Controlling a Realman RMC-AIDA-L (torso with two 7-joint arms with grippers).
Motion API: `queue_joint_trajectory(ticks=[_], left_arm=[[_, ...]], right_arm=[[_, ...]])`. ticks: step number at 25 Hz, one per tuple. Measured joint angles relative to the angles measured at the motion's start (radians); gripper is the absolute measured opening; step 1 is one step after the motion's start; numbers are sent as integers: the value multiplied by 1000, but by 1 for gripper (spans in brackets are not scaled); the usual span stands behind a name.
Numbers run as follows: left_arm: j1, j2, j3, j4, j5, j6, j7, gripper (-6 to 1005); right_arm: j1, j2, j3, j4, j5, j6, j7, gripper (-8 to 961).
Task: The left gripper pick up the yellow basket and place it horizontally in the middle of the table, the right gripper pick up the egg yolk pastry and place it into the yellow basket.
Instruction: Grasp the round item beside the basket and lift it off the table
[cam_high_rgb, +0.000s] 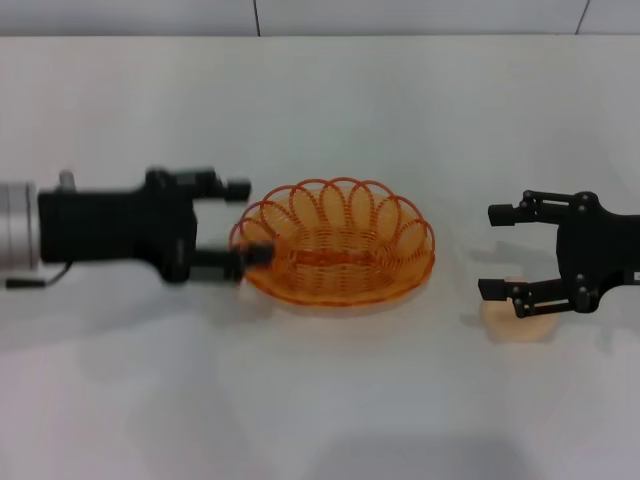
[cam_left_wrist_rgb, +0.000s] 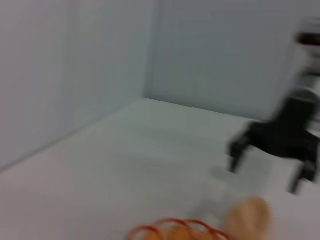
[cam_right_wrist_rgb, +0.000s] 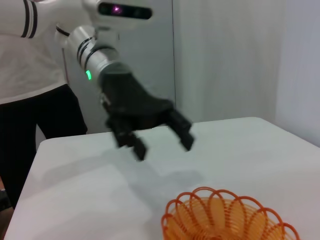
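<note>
At centre frame of my head view I see the yellow basket (cam_high_rgb: 335, 255) resting upright on the white desk (cam_high_rgb: 320, 400). My left tool (cam_high_rgb: 245, 222) sits at centre left, fingers spread wide and holding nothing, the lower fingertip hovering above the basket's left rim. At right, my right tool (cam_high_rgb: 495, 252) is also spread wide and empty, hovering over the egg yolk pastry (cam_high_rgb: 520, 322), which lies on the desk well apart from the basket.
</note>
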Motion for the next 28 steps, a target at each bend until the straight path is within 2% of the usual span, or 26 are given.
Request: queue_joint_trajectory(ticks=[3,12,22,28], left_arm=[[7,13,-7,-25,29,66,64,783],[34,49,-11,-50,56,121,115,783],[54,56,-11,-51,78,143,145,781],[56,51,-11,-51,106,141,148,779]], right_arm=[[-6,1,1,8,2,-1,-17,854],[-15,2,1,64,36,-6,-84,854],[-35,2,1,66,61,-44,-114,853],[-31,-6,-2,-6,-7,-20,15,853]])
